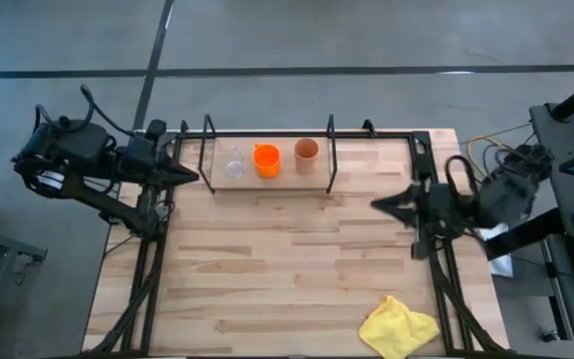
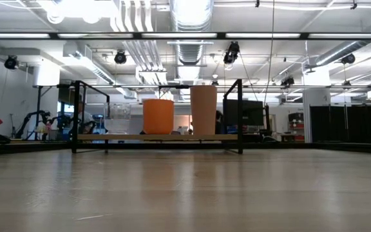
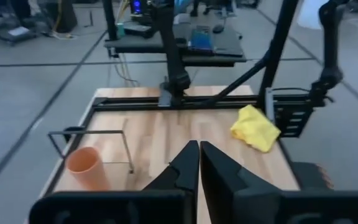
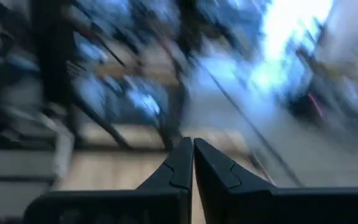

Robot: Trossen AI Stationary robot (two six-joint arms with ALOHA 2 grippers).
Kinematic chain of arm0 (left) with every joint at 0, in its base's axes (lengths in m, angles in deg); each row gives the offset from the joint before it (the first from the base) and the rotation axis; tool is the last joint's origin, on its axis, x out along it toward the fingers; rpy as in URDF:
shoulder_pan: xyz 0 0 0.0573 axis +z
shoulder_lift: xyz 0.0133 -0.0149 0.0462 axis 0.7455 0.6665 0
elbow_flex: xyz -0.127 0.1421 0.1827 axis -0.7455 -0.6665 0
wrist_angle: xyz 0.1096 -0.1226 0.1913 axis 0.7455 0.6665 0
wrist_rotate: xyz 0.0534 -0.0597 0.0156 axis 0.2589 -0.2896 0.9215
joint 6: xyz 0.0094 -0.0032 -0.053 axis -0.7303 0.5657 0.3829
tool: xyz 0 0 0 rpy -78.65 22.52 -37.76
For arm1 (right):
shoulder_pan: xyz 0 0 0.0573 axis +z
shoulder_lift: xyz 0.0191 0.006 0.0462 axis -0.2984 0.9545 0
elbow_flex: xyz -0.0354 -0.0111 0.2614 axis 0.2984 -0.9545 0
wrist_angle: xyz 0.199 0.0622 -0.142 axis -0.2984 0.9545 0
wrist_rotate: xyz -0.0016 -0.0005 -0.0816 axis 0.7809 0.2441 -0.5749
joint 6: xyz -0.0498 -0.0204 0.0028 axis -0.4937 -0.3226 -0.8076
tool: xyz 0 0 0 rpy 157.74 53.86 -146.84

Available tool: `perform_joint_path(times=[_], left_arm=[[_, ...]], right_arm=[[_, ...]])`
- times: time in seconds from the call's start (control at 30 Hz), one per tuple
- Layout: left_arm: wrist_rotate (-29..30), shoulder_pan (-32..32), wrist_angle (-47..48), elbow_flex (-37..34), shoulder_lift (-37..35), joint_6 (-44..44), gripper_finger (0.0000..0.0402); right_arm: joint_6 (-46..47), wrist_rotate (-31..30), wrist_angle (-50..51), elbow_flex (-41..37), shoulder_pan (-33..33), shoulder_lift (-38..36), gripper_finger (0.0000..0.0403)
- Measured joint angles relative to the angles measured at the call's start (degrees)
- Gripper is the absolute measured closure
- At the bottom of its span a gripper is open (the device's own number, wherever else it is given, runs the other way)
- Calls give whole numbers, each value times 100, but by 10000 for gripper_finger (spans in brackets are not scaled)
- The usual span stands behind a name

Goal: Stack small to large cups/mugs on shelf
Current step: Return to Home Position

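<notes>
Three cups stand in a row on the black wire shelf [image 1: 329, 150] at the table's far edge: a tiny clear glass [image 1: 234, 165], a bright orange mug [image 1: 266, 160] and a terracotta-tan tumbler [image 1: 307, 153]. The low view shows the glass [image 2: 117, 121], the mug [image 2: 158, 116] and the tumbler [image 2: 203, 109] upright on the shelf's base. The tumbler also shows in the left wrist view [image 3: 87, 168]. My left gripper [image 1: 193, 176] is shut and empty at the shelf's left end. My right gripper [image 1: 377, 203] is shut and empty, right of the shelf.
A crumpled yellow cloth [image 1: 398, 326] lies near the table's front right corner. Black frame rails [image 1: 152, 259] run along the table's left and right edges. The bare wood in the middle of the table [image 1: 287, 259] holds nothing.
</notes>
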Motion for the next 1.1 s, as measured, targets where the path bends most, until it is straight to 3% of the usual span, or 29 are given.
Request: perform_joint_path(times=[0.1,0.17,0.3,0.4,0.47,0.53,0.77,1.1], left_arm=[[269,7,-7,-5,1,-188,401],[455,9,-40,-5,11,-216,401],[692,13,-135,-5,28,-366,401],[716,15,-328,-5,6,-912,401],[702,15,-479,-5,-37,-1196,401],[668,17,-598,-10,-111,-1358,401],[547,91,-1118,-350,-391,-1433,401],[591,400,-2555,-1699,-1044,-1498,401]], right_arm=[[-1687,1434,-1957,-395,-586,-117,394],[-2118,1655,-2427,-447,-1039,-163,394],[-1480,1785,-1542,-393,-2395,-217,394],[-946,3300,-1230,-403,-3477,-189,394],[-907,4540,-1676,-418,-4086,-107,394],[-873,5306,-2143,-403,-4479,48,394],[-841,5449,-2066,-328,-4863,462,394],[-1341,5484,-2525,-110,-4826,662,394]])
